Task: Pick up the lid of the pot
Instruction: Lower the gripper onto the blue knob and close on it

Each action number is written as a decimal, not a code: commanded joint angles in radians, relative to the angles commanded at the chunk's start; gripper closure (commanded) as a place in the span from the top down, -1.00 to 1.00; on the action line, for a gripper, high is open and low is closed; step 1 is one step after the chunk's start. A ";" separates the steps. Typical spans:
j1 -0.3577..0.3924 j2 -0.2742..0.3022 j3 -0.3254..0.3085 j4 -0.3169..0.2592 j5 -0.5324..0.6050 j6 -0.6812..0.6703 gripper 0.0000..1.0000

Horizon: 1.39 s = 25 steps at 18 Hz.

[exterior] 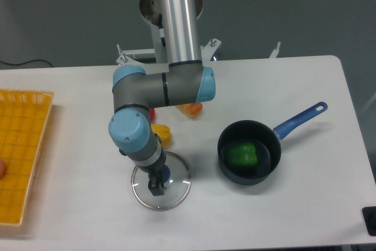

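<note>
Fingers (155, 184) hovering over lid (175, 194) | blue knob (166, 173) lying just beside, toward pan (238, 174) | closed on knob or not, can't be told from this angle

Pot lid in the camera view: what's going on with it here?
The robot arm has its gripper down at the blue knob of the glass pot lid, seemingly to grasp it. The lid lies flat on the white table, and no lift shows. Whether the fingers have closed on the knob can't be told from this angle. Off to the side sits a black pan with a green item inside.
</note>
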 joint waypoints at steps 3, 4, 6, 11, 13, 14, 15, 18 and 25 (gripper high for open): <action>0.000 -0.003 0.000 0.000 0.000 -0.012 1.00; 0.000 -0.005 0.000 0.000 0.000 -0.020 1.00; -0.002 -0.008 0.000 0.000 0.000 -0.025 1.00; -0.003 -0.012 0.000 0.000 0.000 -0.037 1.00; -0.005 -0.014 0.000 0.000 0.000 -0.038 1.00; -0.005 -0.014 0.000 0.000 0.000 -0.038 0.99; -0.005 -0.014 0.002 0.000 0.000 -0.038 0.96; -0.005 -0.014 0.002 0.000 0.000 -0.049 0.84; -0.005 -0.015 0.002 0.000 0.002 -0.052 0.71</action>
